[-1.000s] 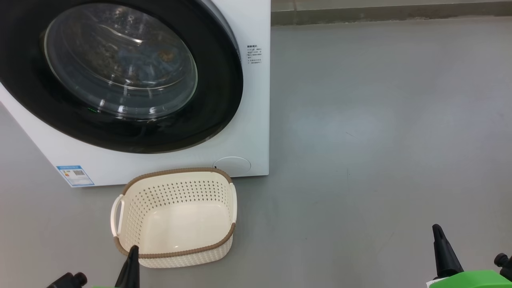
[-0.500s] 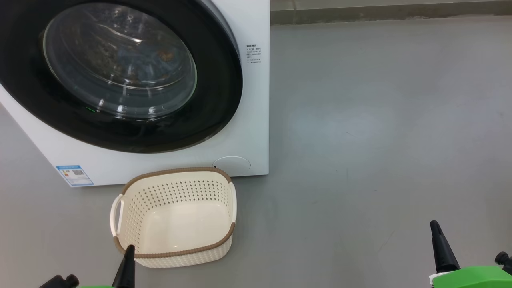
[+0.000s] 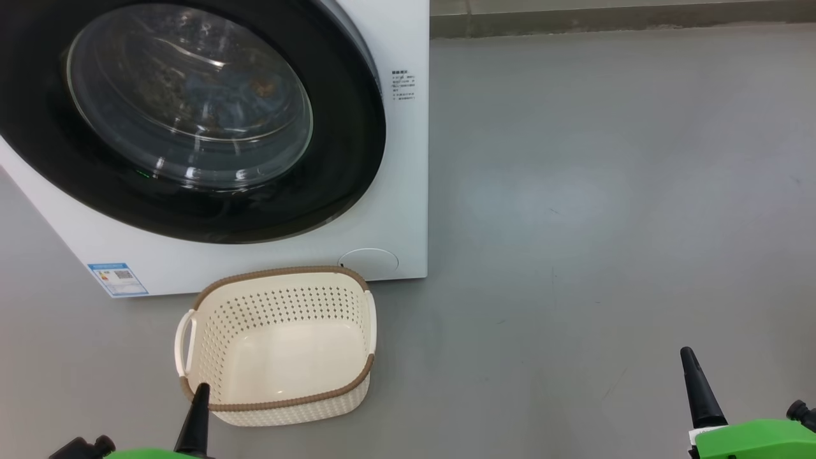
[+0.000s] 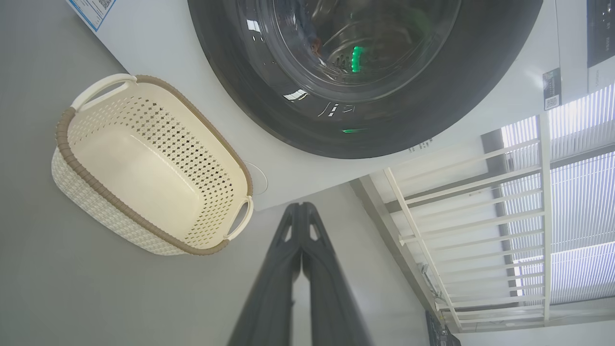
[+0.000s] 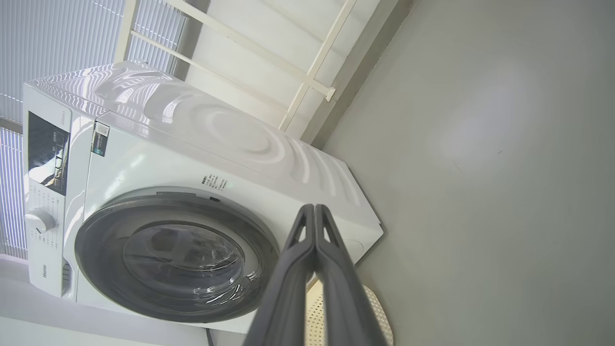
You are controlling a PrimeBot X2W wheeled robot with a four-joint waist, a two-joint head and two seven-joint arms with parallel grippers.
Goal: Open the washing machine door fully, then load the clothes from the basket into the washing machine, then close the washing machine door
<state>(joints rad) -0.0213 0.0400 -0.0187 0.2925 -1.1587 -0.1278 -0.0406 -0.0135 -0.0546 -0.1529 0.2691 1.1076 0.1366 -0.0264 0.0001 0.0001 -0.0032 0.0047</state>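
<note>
Left wrist view first: the left gripper (image 4: pixel 301 207) has its two dark fingers pressed together tip to tip, with nothing caught between them. Up and to the left of those tips in that view sits the basket (image 4: pixel 158 125) on the grey floor (image 4: pixel 72 298). It is near the gripper but apart from it, its smooth cream bottom in plain sight. Beyond the tips stands the washing machine (image 4: pixel 158 43), and its door (image 4: pixel 240 72) lies flat against the white front, black frame all round.

Over to the head view: the basket stands just in front of the machine, between the left gripper and the door; whether basket and machine touch, I cannot tell. Through the door's glass shows blue cloth with an orange patch. These are the clothes (image 3: pixel 233 89), inside the drum and well ahead of both grippers.

Right wrist view now: the right gripper (image 5: pixel 314 207) is likewise closed, fingers meeting at the tips, holding nothing. The machine lies ahead of it and to its left, well apart, with grey floor beneath.
</note>
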